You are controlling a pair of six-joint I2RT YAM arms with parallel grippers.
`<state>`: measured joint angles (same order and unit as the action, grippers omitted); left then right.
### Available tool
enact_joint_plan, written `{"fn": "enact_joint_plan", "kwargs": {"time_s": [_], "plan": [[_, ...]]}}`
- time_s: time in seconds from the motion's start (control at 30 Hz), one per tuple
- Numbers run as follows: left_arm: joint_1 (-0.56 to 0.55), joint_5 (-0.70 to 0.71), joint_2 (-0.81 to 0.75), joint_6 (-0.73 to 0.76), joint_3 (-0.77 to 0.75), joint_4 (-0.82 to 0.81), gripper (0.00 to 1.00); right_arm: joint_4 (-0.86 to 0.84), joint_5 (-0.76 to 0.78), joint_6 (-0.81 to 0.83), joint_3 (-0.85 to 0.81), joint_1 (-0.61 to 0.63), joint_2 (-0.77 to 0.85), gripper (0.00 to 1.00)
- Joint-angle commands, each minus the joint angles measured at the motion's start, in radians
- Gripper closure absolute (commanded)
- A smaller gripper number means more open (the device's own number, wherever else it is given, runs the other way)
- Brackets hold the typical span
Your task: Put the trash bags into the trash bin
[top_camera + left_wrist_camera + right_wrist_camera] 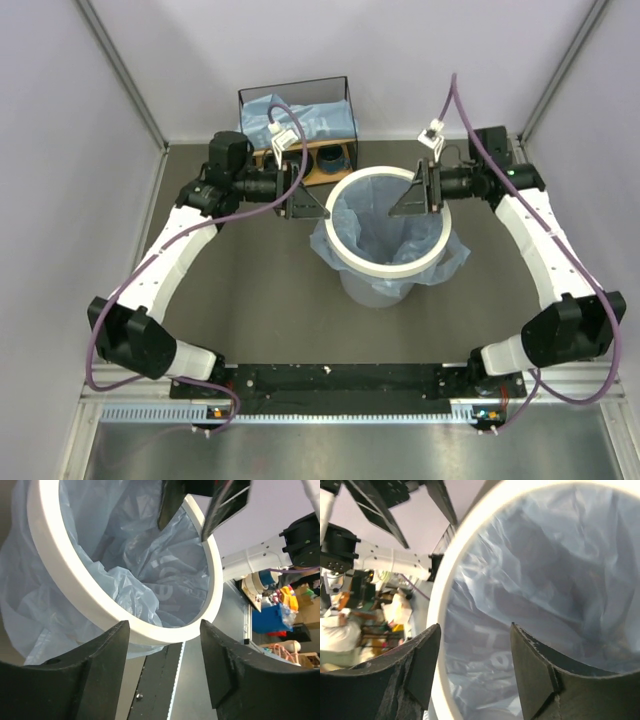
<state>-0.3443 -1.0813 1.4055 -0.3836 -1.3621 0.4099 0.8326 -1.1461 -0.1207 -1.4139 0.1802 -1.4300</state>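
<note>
1. My left fingers [95, 680] and right fingers [545, 680] are both apart and empty, flanking the trash bin [341, 250].
2. The trash bag [385, 225] lines it; if I bump its edge, the bin could tip.

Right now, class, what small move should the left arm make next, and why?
Probably swing the left end effector toward the shelf: it stands open beside the trash bin, one trash bag already lines it, and more blue film lies there.
</note>
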Motion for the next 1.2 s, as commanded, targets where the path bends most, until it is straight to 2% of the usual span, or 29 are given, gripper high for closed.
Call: {"fn": "enact_joint_plan", "kwargs": {"time_s": [0.0,0.1,0.17,0.2,0.3,0.37,0.47,0.53,0.6,0.7,0.8,0.83,0.9,0.97,1.07,1.17], "plan": [[0.011,0.058,0.001,0.158,-0.147,0.093,0.33,-0.006,0.038,-0.014,-0.180,-0.005,0.088,0.39],[0.022,0.103,0.033,0.273,-0.247,0.228,0.30,0.063,0.228,0.044,-0.281,-0.007,0.100,0.37],[0.033,0.138,0.033,0.328,-0.267,0.263,0.28,0.139,0.388,0.149,-0.361,-0.004,0.089,0.34],[0.036,0.147,0.029,0.339,-0.269,0.268,0.28,0.166,0.534,0.186,-0.381,-0.004,0.079,0.32],[0.051,0.165,0.023,0.350,-0.272,0.274,0.27,0.241,0.751,0.305,-0.450,-0.004,0.028,0.27],[0.056,0.181,0.021,0.354,-0.273,0.273,0.27,0.269,0.798,0.346,-0.479,-0.004,0.008,0.22],[0.057,0.164,0.015,0.368,-0.276,0.265,0.27,0.306,0.800,0.362,-0.479,-0.005,-0.020,0.20],[0.054,0.085,0.021,0.329,-0.304,0.230,0.35,0.303,0.789,0.368,-0.461,-0.004,-0.026,0.20],[0.031,-0.014,0.029,0.301,-0.325,0.204,0.42,0.301,0.767,0.369,-0.445,-0.004,-0.041,0.26],[-0.143,0.001,0.012,0.321,-0.324,0.202,0.47,0.295,0.723,0.334,-0.442,-0.005,-0.070,0.28],[-0.243,-0.058,0.009,0.212,-0.278,0.100,0.50,0.293,0.646,0.296,-0.448,-0.019,-0.113,0.27],[-0.290,-0.072,0.010,0.105,-0.255,-0.024,0.53,0.293,0.629,0.288,-0.448,-0.018,-0.128,0.27],[-0.326,-0.097,0.026,-0.015,-0.191,-0.144,0.55,0.293,0.586,0.283,-0.432,-0.016,-0.139,0.26],[-0.364,-0.130,0.052,-0.162,-0.187,-0.273,0.62,0.293,0.572,0.277,-0.418,-0.018,-0.155,0.26],[-0.424,-0.108,0.085,-0.209,-0.212,-0.313,0.65,0.275,0.589,0.268,-0.382,-0.016,-0.152,0.27],[-0.478,-0.078,0.118,-0.221,-0.256,-0.277,0.69,0.235,0.615,0.257,-0.353,-0.018,-0.139,0.29]]}}
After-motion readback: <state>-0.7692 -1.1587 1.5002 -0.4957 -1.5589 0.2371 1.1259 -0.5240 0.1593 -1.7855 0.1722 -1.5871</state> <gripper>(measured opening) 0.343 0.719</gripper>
